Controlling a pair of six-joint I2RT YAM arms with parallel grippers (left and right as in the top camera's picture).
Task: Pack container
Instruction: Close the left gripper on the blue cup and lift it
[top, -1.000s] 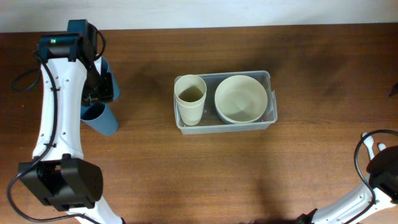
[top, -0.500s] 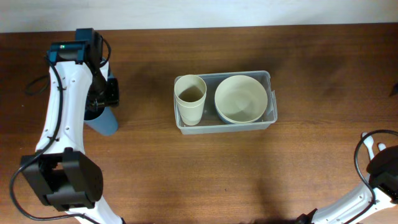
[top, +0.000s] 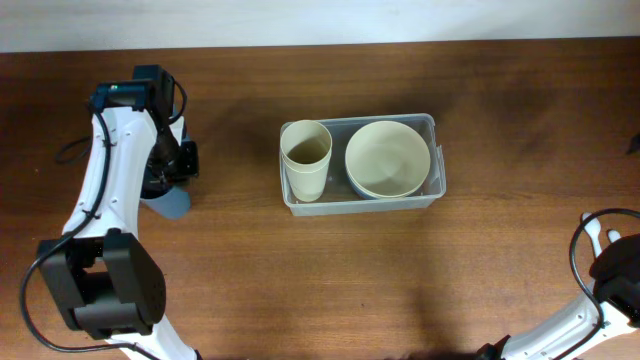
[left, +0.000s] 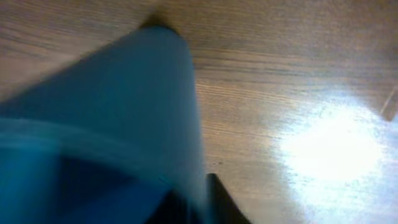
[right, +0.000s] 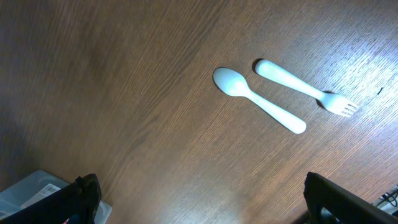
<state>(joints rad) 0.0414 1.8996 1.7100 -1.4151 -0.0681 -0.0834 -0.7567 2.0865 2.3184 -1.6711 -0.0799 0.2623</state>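
Observation:
The clear plastic container (top: 362, 206) sits mid-table and holds a cream cup (top: 307, 158) on its left and a cream bowl (top: 388, 158) on its right. Over at the table's left stands a blue cup (top: 172, 203), mostly hidden under my left arm. In the left wrist view the blue cup (left: 112, 106) fills the left side, and my left gripper (left: 202, 202) is shut on its wall, one finger inside and one outside. My right gripper (right: 205, 205) is open above bare wood with nothing between its fingers.
A white spoon (right: 258, 99) and a white fork (right: 305, 87) lie side by side on the wood in the right wrist view. A corner of the container (right: 34, 193) shows at that view's lower left. My right arm (top: 610, 265) is at the table's lower right corner.
My left arm has shifted right and forward over the blue cup, covering more of it, and its jaws have shut on the cup's wall. The right arm has not moved.

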